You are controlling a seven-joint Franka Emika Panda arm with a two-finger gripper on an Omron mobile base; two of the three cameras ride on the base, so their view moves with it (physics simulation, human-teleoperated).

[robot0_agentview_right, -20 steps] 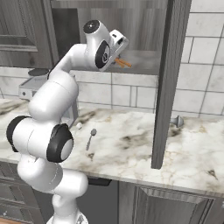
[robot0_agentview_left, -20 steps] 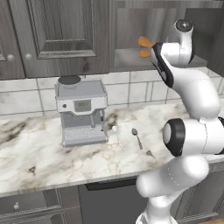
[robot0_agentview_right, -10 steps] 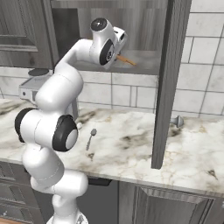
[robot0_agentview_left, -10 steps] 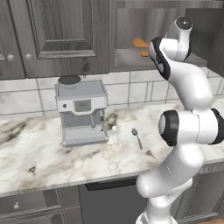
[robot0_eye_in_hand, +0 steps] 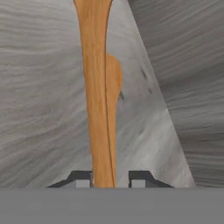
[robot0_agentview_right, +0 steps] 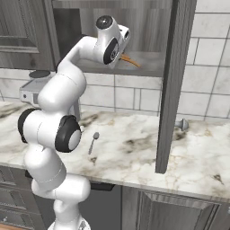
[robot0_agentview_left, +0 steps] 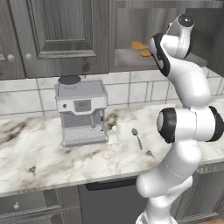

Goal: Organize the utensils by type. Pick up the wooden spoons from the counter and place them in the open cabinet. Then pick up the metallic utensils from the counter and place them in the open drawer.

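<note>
Inside the open cabinet (robot0_agentview_left: 127,57) (robot0_agentview_right: 152,63), one orange-brown wooden spoon lies on the grey shelf and another is still above it, their bowls (robot0_agentview_left: 139,45) (robot0_agentview_left: 145,53) toward the left. My gripper (robot0_eye_in_hand: 110,179) (robot0_agentview_right: 122,54) is at the shelf, around the handle of the nearer wooden spoon (robot0_eye_in_hand: 98,109) (robot0_agentview_right: 130,59). The left fingertip touches the handle and a small gap shows at the right fingertip (robot0_eye_in_hand: 138,179). The other wooden spoon (robot0_eye_in_hand: 114,78) lies just behind. Two metallic spoons, one pale (robot0_agentview_left: 116,133) and one darker (robot0_agentview_left: 137,138) (robot0_agentview_right: 93,141), rest on the counter (robot0_agentview_left: 43,153). The open drawer is out of view.
A silver coffee machine (robot0_agentview_left: 83,111) (robot0_agentview_right: 33,90) stands on the counter left of the metallic spoons. The cabinet's open door (robot0_agentview_right: 173,85) hangs edge-on over the counter to the right of my arm. A grey knob (robot0_agentview_right: 182,124) sits by the tiled wall.
The arm's upper links have shifted while the hand stayed at the shelf. The jaws have eased slightly apart around the spoon handle. The spoons on the counter have not moved.
</note>
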